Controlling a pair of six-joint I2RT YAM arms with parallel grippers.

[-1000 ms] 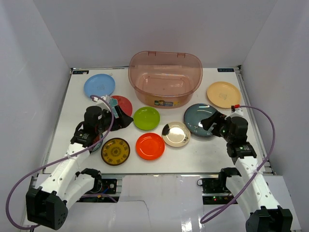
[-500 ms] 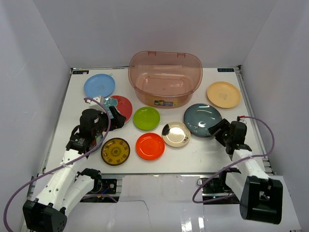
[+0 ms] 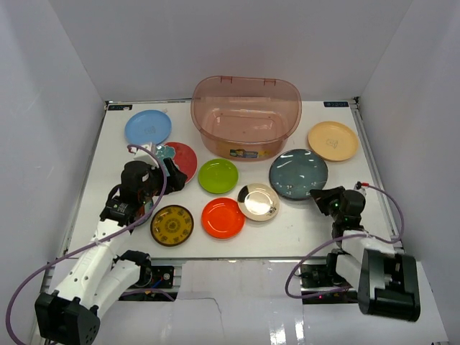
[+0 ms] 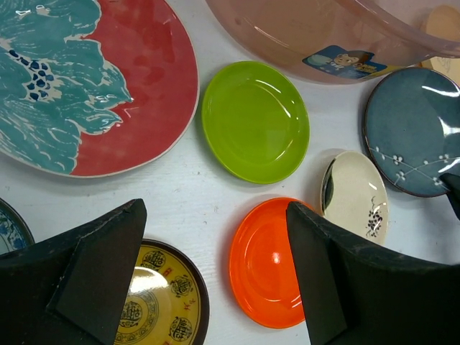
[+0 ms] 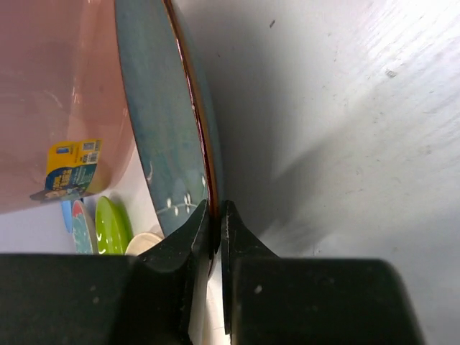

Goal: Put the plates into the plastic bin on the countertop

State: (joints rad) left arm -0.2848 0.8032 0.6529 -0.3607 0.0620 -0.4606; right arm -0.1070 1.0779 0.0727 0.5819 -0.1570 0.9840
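The right gripper is pinched tight on the near rim of the dark grey plate, which stretches ahead of it toward the plastic bin just beyond; the left gripper gapes wide, holding nothing

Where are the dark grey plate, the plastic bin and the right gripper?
dark grey plate (image 3: 298,172): top view, centre of its face.
plastic bin (image 3: 215,133): top view, front wall.
right gripper (image 5: 215,215): right wrist view, between its fingertips, pinching the plate's rim.
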